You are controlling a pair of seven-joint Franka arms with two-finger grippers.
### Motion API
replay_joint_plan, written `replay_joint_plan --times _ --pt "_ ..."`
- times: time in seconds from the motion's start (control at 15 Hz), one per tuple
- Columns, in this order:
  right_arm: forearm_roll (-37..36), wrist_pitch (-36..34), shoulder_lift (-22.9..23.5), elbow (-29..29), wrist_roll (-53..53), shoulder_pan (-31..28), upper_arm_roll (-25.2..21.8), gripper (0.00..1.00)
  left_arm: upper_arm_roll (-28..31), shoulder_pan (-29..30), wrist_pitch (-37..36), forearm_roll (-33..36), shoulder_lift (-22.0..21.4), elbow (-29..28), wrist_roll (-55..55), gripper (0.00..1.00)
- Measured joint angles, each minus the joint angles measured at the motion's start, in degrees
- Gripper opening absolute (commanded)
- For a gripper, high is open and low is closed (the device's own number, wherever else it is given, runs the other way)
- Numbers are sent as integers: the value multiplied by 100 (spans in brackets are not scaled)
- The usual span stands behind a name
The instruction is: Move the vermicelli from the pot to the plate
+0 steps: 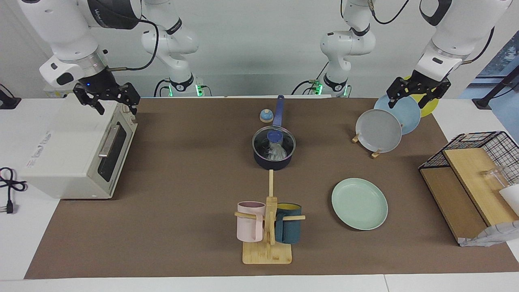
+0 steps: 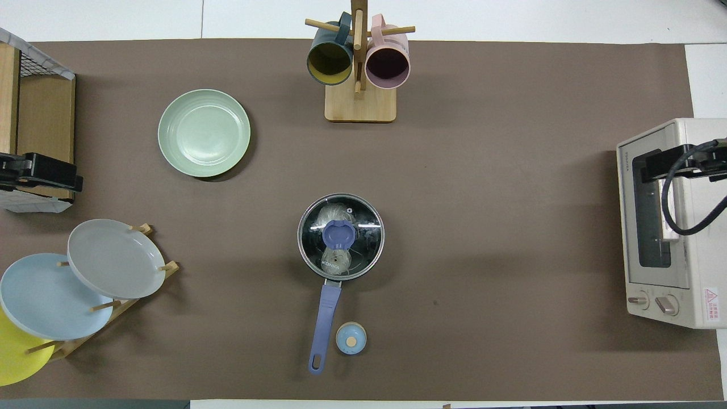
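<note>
A: On a white surface spread with a brown mat, against a plain pale wall, what stands where?

B: The pot sits mid-mat under a glass lid with a blue knob. Through the lid the vermicelli shows as a whitish bundle inside the pot. The pot's long axis runs along its blue handle, which points straight toward the robots. A small blue bell lies just beside the handle.

A: And the counts?

B: One mint-green plate lies flat, farther from the robots than the pot, toward the left arm's end. Three more plates lean in a wooden rack: grey, light blue, yellow. Two mugs, pink and dark teal, hang on a wooden stand. One white oven sits at the right arm's end; one wire basket with wooden boards sits at the left arm's end.

A: The arms?

B: Both wait, raised. The right claw hangs over the oven, fingers apart. The left claw hangs near the plate rack and the wire basket, fingers apart.
</note>
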Motion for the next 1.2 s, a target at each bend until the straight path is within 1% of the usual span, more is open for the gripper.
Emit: replay_joint_plan --times 0.93,1.07,1.2 --pt "35 -25 0 -1 0 12 54 100 0 0 0 0 0 0 0 100" --pt "135 -2 0 -1 50 43 290 100 0 0 0 0 0 0 0 100" --pt "190 23 6 -1 458 73 697 100 0 0 0 0 0 0 0 100"
